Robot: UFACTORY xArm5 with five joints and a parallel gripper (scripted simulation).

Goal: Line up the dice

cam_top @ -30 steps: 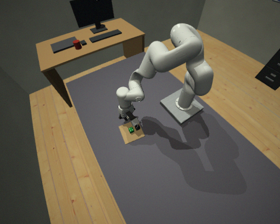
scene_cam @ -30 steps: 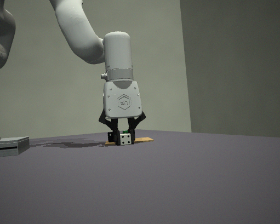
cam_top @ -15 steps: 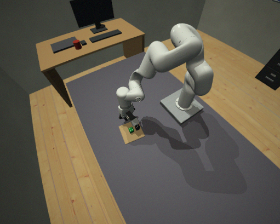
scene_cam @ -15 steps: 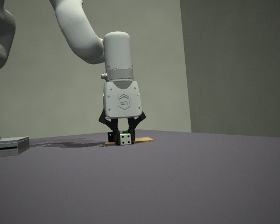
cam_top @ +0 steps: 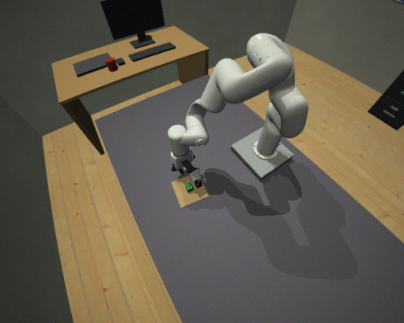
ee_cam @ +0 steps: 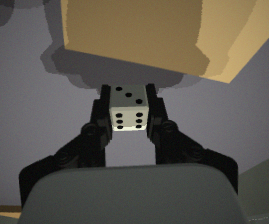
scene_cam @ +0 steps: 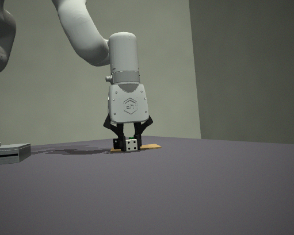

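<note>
The pincer (ee_cam: pixel 128 116) is clamped on a white die (ee_cam: pixel 128 115), held low at the tan mat's (cam_top: pixel 185 200) edge. Just beside it, a green die (cam_top: pixel 189 187) and a black die (cam_top: pixel 198 183) are seen on the mat.

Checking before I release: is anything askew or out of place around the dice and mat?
Nothing stands out. The gripper holds the white die squarely; the green die and black die sit on the flat mat.

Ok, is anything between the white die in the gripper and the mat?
Nothing visible. The gripper is shut on the white die, low at the mat's near edge. The green die and black die sit close beside it on the mat, so space is tight.
</note>
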